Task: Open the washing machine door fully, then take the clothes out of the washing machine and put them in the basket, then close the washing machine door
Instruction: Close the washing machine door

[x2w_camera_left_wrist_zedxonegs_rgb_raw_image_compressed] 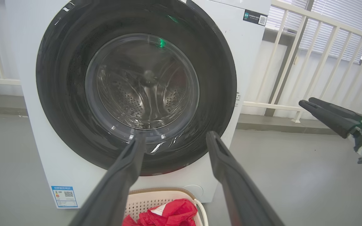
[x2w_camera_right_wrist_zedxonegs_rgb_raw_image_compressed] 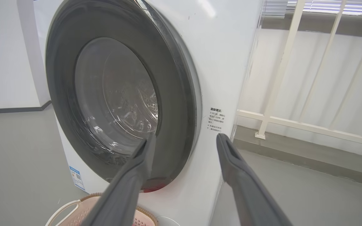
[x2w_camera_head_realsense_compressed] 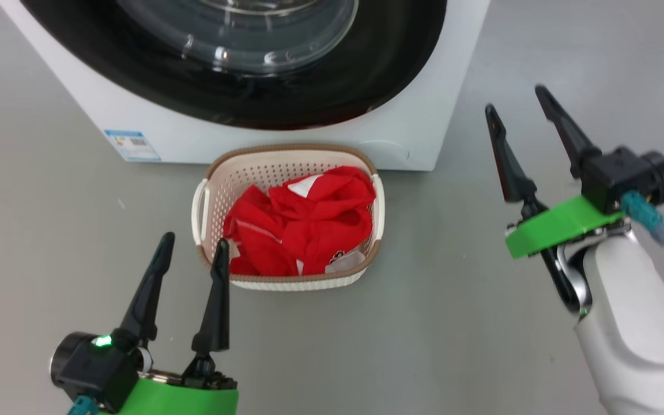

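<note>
The washing machine [x2w_camera_head_realsense_compressed: 401, 135] [x2w_camera_left_wrist_zedxonegs_rgb_raw_image_compressed: 250, 50] [x2w_camera_right_wrist_zedxonegs_rgb_raw_image_compressed: 228, 62] stands white before me, and its door [x2w_camera_head_realsense_compressed: 332, 86] [x2w_camera_left_wrist_zedxonegs_rgb_raw_image_compressed: 61, 94] [x2w_camera_right_wrist_zedxonegs_rgb_raw_image_compressed: 174, 94], black-rimmed with a clear glass bowl, lies shut flat against its front. The cream basket [x2w_camera_head_realsense_compressed: 286, 153] [x2w_camera_left_wrist_zedxonegs_rgb_raw_image_compressed: 156, 192] [x2w_camera_right_wrist_zedxonegs_rgb_raw_image_compressed: 71, 207] sits on the floor right below it, with the red clothes [x2w_camera_head_realsense_compressed: 309, 222] [x2w_camera_left_wrist_zedxonegs_rgb_raw_image_compressed: 171, 215] heaped inside. My left gripper [x2w_camera_head_realsense_compressed: 193, 242] [x2w_camera_left_wrist_zedxonegs_rgb_raw_image_compressed: 171, 136] is open near the basket's front-left corner. Off to the right of the machine my right gripper [x2w_camera_head_realsense_compressed: 516, 98] [x2w_camera_right_wrist_zedxonegs_rgb_raw_image_compressed: 185, 138] [x2w_camera_left_wrist_zedxonegs_rgb_raw_image_compressed: 306, 102] hangs open and holds nothing.
A blue label sticker [x2w_camera_head_realsense_compressed: 131, 144] [x2w_camera_left_wrist_zedxonegs_rgb_raw_image_compressed: 64, 196] [x2w_camera_right_wrist_zedxonegs_rgb_raw_image_compressed: 77, 177] marks the machine's lower left front. A white railing [x2w_camera_left_wrist_zedxonegs_rgb_raw_image_compressed: 297, 62] [x2w_camera_right_wrist_zedxonegs_rgb_raw_image_compressed: 281, 81] runs behind and to the right of the machine. Grey floor [x2w_camera_head_realsense_compressed: 459, 323] stretches around the basket.
</note>
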